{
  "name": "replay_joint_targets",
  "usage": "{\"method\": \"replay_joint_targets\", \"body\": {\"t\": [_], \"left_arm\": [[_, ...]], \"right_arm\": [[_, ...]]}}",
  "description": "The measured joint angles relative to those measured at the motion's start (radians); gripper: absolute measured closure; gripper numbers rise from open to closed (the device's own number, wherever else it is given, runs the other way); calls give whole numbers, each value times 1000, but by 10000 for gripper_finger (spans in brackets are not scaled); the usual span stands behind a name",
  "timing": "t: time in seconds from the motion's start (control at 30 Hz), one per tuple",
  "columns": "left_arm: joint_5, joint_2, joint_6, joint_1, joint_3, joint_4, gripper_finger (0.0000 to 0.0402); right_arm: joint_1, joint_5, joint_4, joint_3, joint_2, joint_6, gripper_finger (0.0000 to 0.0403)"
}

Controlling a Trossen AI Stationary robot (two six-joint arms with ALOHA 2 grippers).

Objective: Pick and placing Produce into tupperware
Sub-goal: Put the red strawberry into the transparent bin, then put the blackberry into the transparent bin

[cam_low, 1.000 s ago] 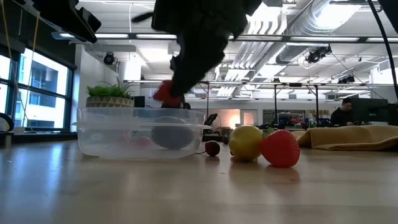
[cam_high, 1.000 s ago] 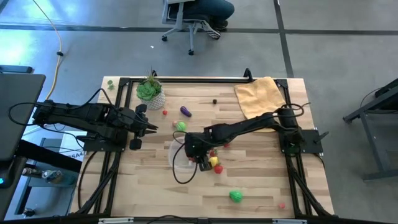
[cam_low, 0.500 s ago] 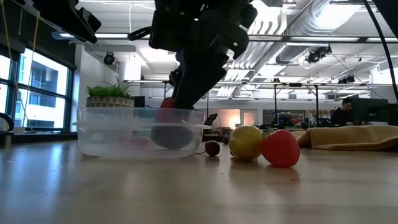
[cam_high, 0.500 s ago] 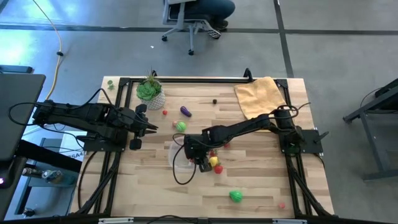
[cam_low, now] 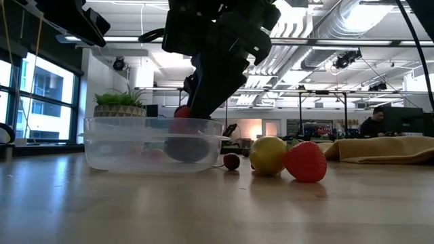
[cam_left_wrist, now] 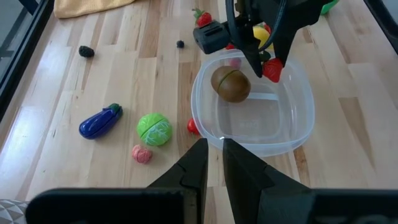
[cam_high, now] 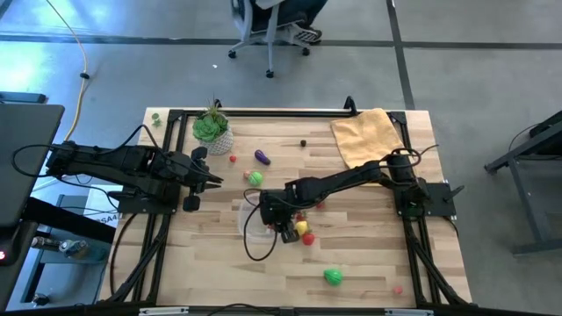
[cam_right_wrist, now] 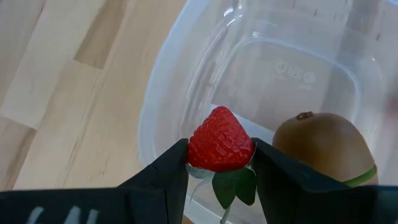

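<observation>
The right gripper [cam_right_wrist: 219, 163] is clamping a strawberry [cam_right_wrist: 220, 147] directly above the tupperware [cam_right_wrist: 186, 87] interior, beside the kiwi [cam_right_wrist: 326, 148], with the narrow left gripper [cam_left_wrist: 211, 163] waiting nearby.

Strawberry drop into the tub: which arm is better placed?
Right. Its end effector is shut on the strawberry directly over the tupperware, beside the kiwi. The left end effector waits off to the side.

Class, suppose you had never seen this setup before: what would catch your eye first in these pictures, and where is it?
First, the right gripper shut on a red strawberry, held over the clear tupperware near the table's middle, where a brown kiwi already lies. Next, the yellow lemon and another red strawberry beside the tub. The left gripper waits at the table's left edge.
</observation>
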Motion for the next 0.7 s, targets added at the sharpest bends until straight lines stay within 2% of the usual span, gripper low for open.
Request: {"method": "replay_joint_targets", "body": {"t": [0.23, 0.57, 0.7], "left_arm": [[0, 0, 0, 0, 0, 0, 362], [0, 0, 0, 0, 0, 0, 362], [0, 0, 0, 0, 0, 0, 362]], "right_arm": [[0, -14, 17, 0, 27, 22, 230], [-2, -9, 34, 0, 21, 22, 226], [-11, -9, 33, 0, -27, 32, 226]]}}
